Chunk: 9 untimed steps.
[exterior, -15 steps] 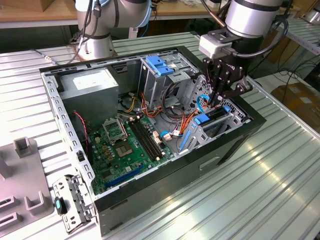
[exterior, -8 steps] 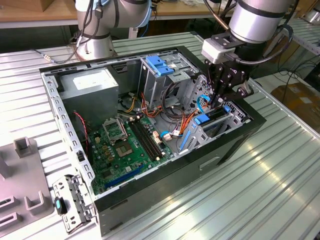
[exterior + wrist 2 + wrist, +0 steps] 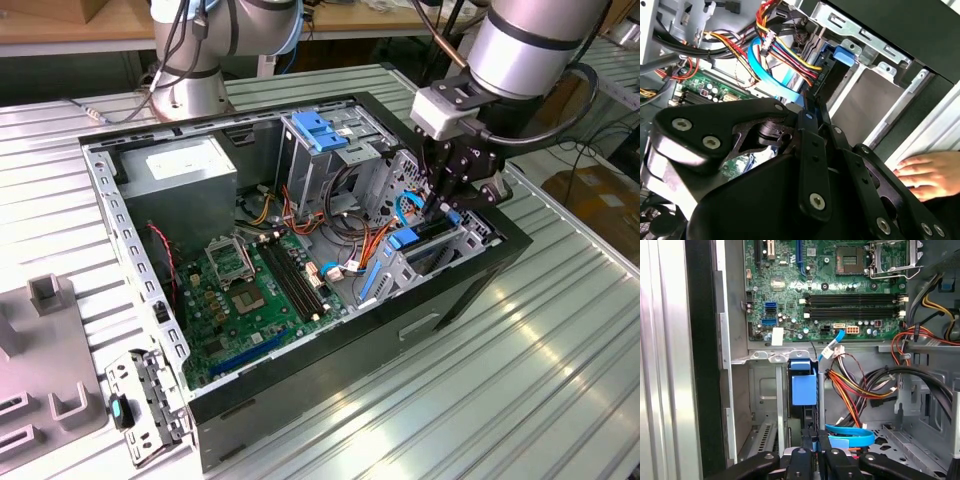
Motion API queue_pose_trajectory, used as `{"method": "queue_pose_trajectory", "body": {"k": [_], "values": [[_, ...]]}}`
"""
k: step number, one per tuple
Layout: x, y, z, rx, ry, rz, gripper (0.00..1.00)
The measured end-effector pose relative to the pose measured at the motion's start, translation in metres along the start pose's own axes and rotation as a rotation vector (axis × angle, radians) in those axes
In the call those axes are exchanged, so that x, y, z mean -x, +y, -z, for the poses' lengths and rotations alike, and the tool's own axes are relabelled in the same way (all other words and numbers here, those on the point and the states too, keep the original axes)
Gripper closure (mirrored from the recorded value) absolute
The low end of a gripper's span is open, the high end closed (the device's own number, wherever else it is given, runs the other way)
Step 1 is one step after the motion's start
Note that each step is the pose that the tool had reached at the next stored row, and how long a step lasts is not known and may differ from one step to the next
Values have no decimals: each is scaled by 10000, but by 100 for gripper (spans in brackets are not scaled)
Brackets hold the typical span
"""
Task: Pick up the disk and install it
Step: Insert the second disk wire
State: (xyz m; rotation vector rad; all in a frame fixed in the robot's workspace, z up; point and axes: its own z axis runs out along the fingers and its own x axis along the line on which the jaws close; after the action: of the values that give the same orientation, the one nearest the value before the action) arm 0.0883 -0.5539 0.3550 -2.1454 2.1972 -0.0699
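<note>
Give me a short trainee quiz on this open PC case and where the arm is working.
1. True or false: the end effector hangs over the power supply.
2. In the second wrist view, what lies beside the case's outer wall? A) a hand B) a screwdriver C) a spare fan
3. In the first wrist view, what colour is the flat cable curling beside the end effector?

Key: 1 false: it is down in the drive bay at the exterior view's right, shut on the disk carrier's blue tab. 2 A. 3 blue.
</note>
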Motion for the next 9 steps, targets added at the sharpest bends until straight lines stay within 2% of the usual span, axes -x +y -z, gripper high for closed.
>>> {"method": "queue_pose_trajectory", "body": {"k": [1,3,6,7,8,9], "values": [[-14,0,-4,-2,-117,-10,84],[-36,0,-10,-3,-261,-22,84],[-65,0,-16,-1,-435,-36,84],[-77,0,-20,1,-521,-43,84],[-98,0,-29,3,-690,-57,84],[-112,1,-34,5,-802,-66,84]]}}
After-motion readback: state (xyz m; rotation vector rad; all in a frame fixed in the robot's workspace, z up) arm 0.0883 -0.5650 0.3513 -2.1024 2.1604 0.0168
